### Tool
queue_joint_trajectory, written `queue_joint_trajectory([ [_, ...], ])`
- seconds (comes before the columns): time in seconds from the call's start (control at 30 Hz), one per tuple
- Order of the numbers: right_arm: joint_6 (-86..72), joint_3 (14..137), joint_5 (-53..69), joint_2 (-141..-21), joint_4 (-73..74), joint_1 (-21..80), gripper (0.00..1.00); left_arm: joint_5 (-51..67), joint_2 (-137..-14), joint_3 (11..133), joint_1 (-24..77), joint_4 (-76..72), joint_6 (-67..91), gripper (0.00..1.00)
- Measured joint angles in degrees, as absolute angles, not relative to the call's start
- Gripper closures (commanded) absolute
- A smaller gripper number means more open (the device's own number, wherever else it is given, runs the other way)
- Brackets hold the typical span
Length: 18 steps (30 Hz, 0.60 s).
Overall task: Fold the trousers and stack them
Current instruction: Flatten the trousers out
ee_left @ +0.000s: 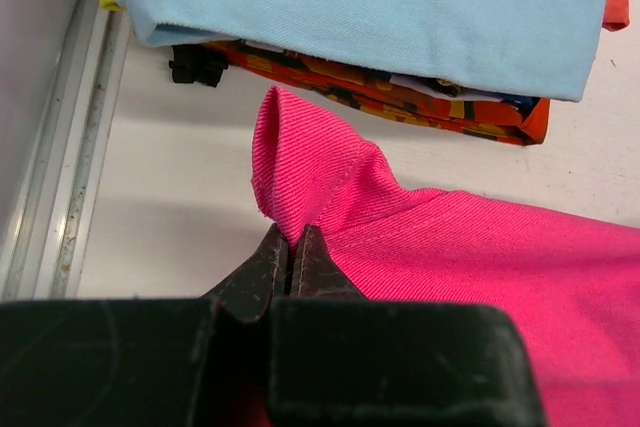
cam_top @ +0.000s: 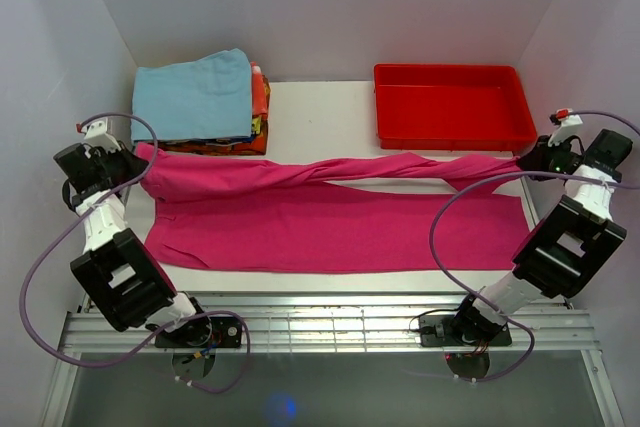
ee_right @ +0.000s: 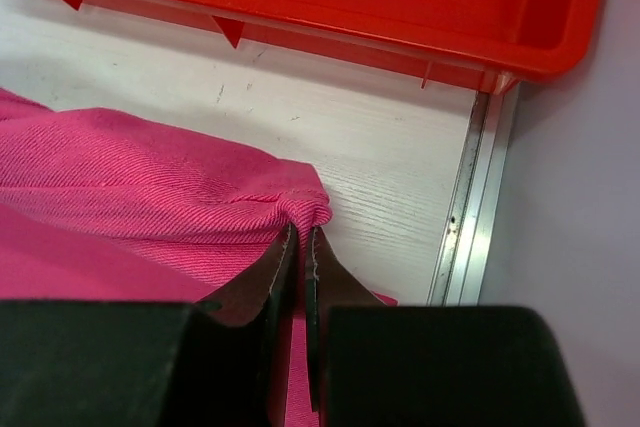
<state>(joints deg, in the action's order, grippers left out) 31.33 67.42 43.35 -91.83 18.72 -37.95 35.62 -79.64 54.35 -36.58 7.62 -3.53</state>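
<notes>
The left gripper (ee_left: 290,243) at 9 o'clock and the right gripper (ee_right: 301,239) at 3 were clamped on the trousers (cam_top: 330,227) mid-fold, probably needing level carrying next.

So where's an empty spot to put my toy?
The bare table at the back, between the cloth stack and the red tray, behind the trousers. The tray itself looks empty too. The middle is crowded: trousers cover it side to side, with the left gripper and right gripper clamped on its ends.

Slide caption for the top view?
Left gripper and right gripper pinch opposite ends of the magenta trousers spread across the table.
</notes>
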Motion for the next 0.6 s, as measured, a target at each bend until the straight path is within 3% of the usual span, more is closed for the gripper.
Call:
queue_joint_trajectory([
  [0.1, 34.4, 64.9, 44.5, -91.6, 17.4, -38.4, 0.92, 36.3, -81.8, 54.3, -36.7, 6.6, -1.9, 1.00],
  [0.13, 36.0, 63.7, 44.8, -91.3, 16.6, -38.5, 0.81, 36.5, -82.8, 54.4, -36.8, 6.6, -1.6, 1.00],
  [0.2, 40.8, 61.7, 44.9, -90.9, 16.8, -38.4, 0.71, 37.2, -85.9, 55.6, -37.0, 7.3, -1.2, 1.00],
  [0.4, 65.3, 61.0, 42.6, -90.1, 26.7, -40.6, 0.71, 35.6, -90.6, 57.4, -38.0, 9.2, -3.2, 1.00],
  [0.5, 81.1, 56.4, 39.9, -86.3, 33.6, -44.9, 0.56, 34.8, -90.7, 57.4, -38.7, 9.5, -5.5, 1.00],
  [0.53, 85.5, 54.3, 38.9, -84.5, 35.5, -46.5, 0.48, 34.7, -90.7, 57.4, -38.9, 9.5, -6.3, 1.00],
  [0.57, 89.1, 52.8, 37.9, -82.9, 37.6, -48.0, 0.34, 34.8, -90.7, 57.4, -39.0, 9.5, -7.0, 1.00],
  [0.6, 91.2, 52.2, 37.2, -82.1, 39.7, -49.1, 0.30, 34.8, -90.7, 57.4, -39.0, 9.5, -7.8, 1.00],
])
